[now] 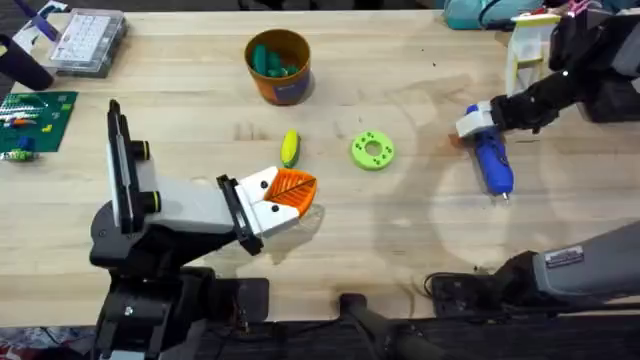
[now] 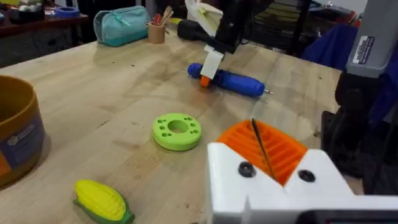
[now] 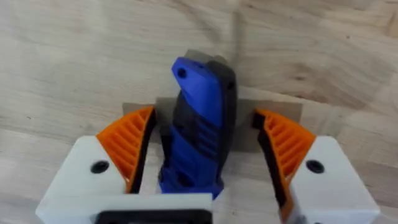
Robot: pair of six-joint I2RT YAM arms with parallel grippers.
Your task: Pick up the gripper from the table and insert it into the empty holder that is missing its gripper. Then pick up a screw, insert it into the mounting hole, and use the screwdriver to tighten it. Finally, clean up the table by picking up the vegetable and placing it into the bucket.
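The right gripper (image 1: 476,122) sits over the butt end of the screwdriver (image 1: 492,164), which lies flat on the table (image 1: 420,230) at the right, bit pointing toward the robot. In the right wrist view its orange pads (image 3: 127,146) stand open on either side of the blue body (image 3: 199,137), with a gap on each side, so nothing is clamped yet. The step in hand looks like the screwdriver grasp; whether a screw already sits in the mounting hole cannot be told from these views.

The left gripper (image 1: 290,195) is raised above the table, pointing sideways, its two orange pads (image 2: 264,149) pressed together and holding nothing.

The vegetable (image 1: 290,148) lies between the bucket (image 1: 278,65) and the left gripper, with a green ring disc (image 1: 373,150) just beside it. The bucket already holds something green.

Next, the right fingers must close squarely on the screwdriver body before lifting, keeping the bit free.
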